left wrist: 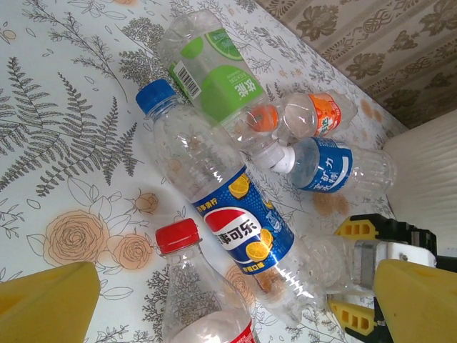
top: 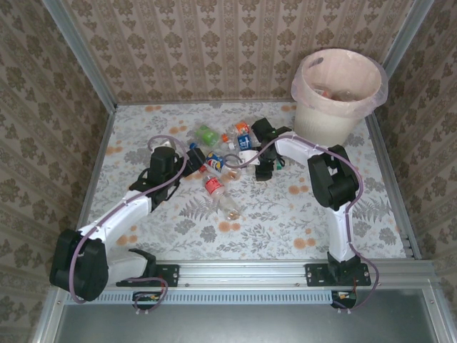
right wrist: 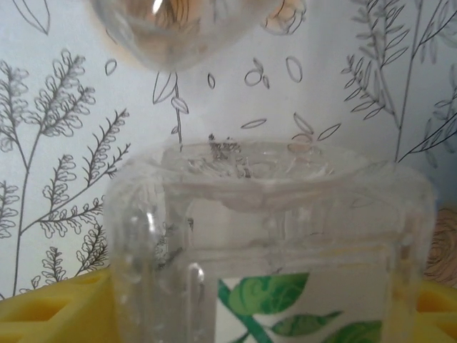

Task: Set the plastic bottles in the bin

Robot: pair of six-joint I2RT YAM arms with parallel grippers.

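Several plastic bottles lie in a heap mid-table. A blue-labelled cola bottle (left wrist: 235,214), a red-capped bottle (left wrist: 196,293), a green-labelled one (left wrist: 214,71), an orange one (left wrist: 318,114) and a blue-and-white one (left wrist: 335,168) show in the left wrist view. My left gripper (top: 187,163) hovers open at the heap's left side, over the red-capped bottle. My right gripper (top: 265,166) is at the heap's right side. Its yellow fingers (right wrist: 50,307) are closing on both sides of a clear bottle with a green leaf label (right wrist: 271,243). The bin (top: 335,107) stands at the back right.
Patterned walls close the table at the back and both sides. The bin's pinkish liner (top: 303,71) folds over the rim, and a few bottles lie inside. Another clear bottle's base (right wrist: 178,28) lies just beyond the leaf-labelled one. Bare floral tabletop (top: 285,214) stretches toward the near edge.
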